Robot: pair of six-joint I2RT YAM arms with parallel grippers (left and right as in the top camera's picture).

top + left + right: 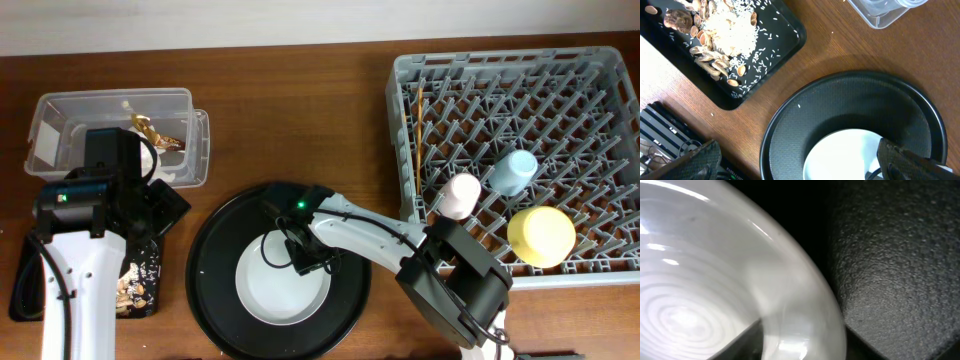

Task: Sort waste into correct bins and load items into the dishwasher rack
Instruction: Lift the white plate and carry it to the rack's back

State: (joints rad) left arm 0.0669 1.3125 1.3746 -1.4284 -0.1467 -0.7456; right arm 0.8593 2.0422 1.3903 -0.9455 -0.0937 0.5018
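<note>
Left gripper [797,150] rides highest, at left: fingers spread wide, nothing between them, hovering over the gap between scrap tray [785,45] and round tray [790,115].
Box [110,105], far left: holds wrappers [150,130] with a gold bit. Scrap tray: scraps [715,35] and white crumbs.

Centre: plate [280,295] lies flat in the round tray, the only item there. Right gripper [298,255] is down at the plate's far part. The wrist view shows the rim very close, with a dark shape [735,347], probably one finger, at its inner side. Cannot tell whether the fingers pinch the rim or only straddle it.

Step, as judged: grasp plate, carry to rack. To do it well, seat the rim deep between the fingers before lifting, since the glaze looks slippery. Clear the tray lip, then stand the plate on edge between free pegs.

Right: rack holds chopsticks [417,130], pink cup [460,193], blue cup [513,172], bowl [541,236].

Hidden: left arm covers most of the scrap tray overhead. Second right finger only partly seen, at the rim's outer side. Right arm masks the rack's near-left corner.
</note>
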